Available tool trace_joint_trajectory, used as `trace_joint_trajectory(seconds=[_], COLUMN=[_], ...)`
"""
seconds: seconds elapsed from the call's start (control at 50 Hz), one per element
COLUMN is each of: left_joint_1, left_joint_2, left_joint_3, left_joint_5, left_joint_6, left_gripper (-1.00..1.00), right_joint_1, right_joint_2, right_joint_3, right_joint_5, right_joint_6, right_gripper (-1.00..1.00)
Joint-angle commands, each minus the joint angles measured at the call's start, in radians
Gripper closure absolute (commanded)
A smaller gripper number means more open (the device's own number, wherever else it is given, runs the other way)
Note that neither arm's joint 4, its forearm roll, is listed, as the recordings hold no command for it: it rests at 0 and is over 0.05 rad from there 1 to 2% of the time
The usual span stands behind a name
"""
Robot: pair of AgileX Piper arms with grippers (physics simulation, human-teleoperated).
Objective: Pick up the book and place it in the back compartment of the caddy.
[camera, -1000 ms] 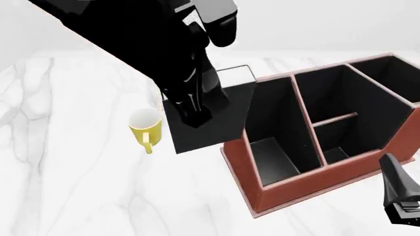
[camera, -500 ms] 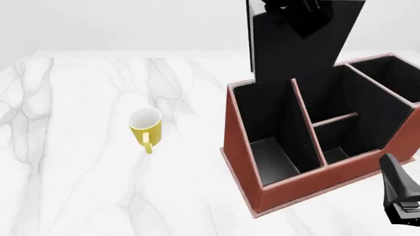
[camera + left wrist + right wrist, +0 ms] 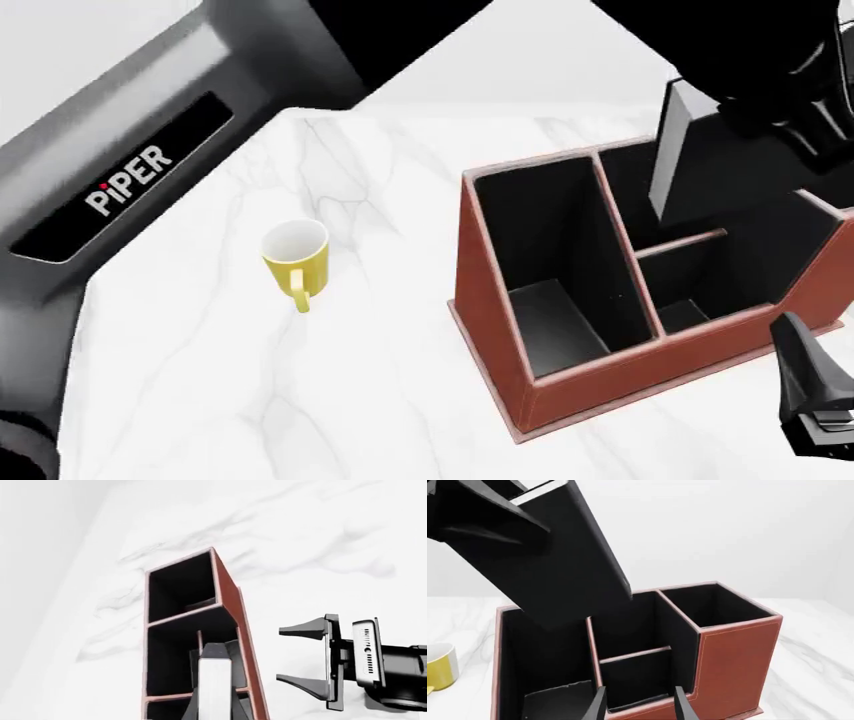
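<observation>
My left gripper point(image 3: 754, 125) is shut on the book point(image 3: 701, 175), a black hardback with white page edges. The book hangs nearly upright, edge-on, over the middle of the caddy point(image 3: 494, 300), and its lower end is above the short cross divider. In the left wrist view the book point(image 3: 215, 680) sits between my fingers above the caddy point(image 3: 230, 600). The back compartment point(image 3: 691, 298) lies just behind the divider, with nothing showing in it. From the right wrist view I see the book point(image 3: 560, 560) tilted above the caddy point(image 3: 737, 655) and the back compartment point(image 3: 637, 680). My right gripper point(image 3: 814, 395) stays open beside the caddy's near right corner.
A yellow mug point(image 3: 296, 258) stands upright on the white marble table point(image 3: 267, 400), left of the caddy. My left arm point(image 3: 147, 180) crosses the upper left of the front view. The right gripper point(image 3: 313, 662) shows open in the left wrist view.
The book has moved right and down over the caddy's middle and now faces edge-on. My left arm has swung across the upper left. The right gripper has not moved.
</observation>
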Motion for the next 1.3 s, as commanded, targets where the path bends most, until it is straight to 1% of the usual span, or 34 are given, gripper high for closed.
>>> trace_joint_trajectory(seconds=[0.02, 0.08, 0.2, 0.24, 0.34, 0.64, 0.66, 0.68, 0.8, 0.94, 1.12, 1.3], left_joint_1=[-0.013, -0.006, -0.003, 0.006, 0.003, 0.011, 0.015, 0.017, 0.025, 0.024, 0.030, 0.035], left_joint_2=[0.117, 0.140, 0.144, 0.157, 0.149, 0.161, 0.165, 0.163, 0.169, 0.165, 0.177, 0.191], left_joint_3=[0.101, 0.071, 0.083, 0.061, 0.089, 0.096, 0.145, 0.155, 0.171, 0.209, 0.204, 0.179], left_joint_5=[-0.202, -0.195, -0.208, -0.202, -0.233, -0.254, -0.306, -0.314, -0.336, -0.369, -0.371, -0.362], left_joint_6=[-0.042, -0.040, -0.038, -0.032, -0.035, -0.037, -0.045, -0.043, -0.051, -0.057, -0.060, -0.062], left_gripper=[1.00, 1.00, 1.00, 1.00, 1.00, 1.00, 1.00, 1.00, 1.00, 1.00, 1.00, 1.00], right_joint_1=[0.002, 0.003, 0.003, 0.003, 0.002, 0.003, 0.003, 0.004, 0.003, 0.003, 0.004, 0.005], right_joint_2=[0.000, 0.000, 0.000, 0.000, 0.000, 0.000, 0.000, 0.000, 0.000, 0.001, 0.000, 0.000], right_joint_3=[0.000, 0.000, 0.000, 0.000, -0.001, 0.000, 0.000, 0.000, 0.000, 0.000, 0.000, 0.000], right_joint_5=[0.000, 0.000, 0.000, 0.000, 0.000, 0.000, 0.000, 0.000, 0.001, 0.001, 0.002, 0.001], right_joint_6=[-0.002, -0.002, -0.001, -0.001, -0.001, 0.000, 0.003, 0.003, 0.004, 0.005, 0.006, 0.008], right_gripper=[-1.00, -1.00, -1.00, -1.00, -1.00, -1.00, -1.00, -1.00, -1.00, -1.00, -1.00, -1.00])
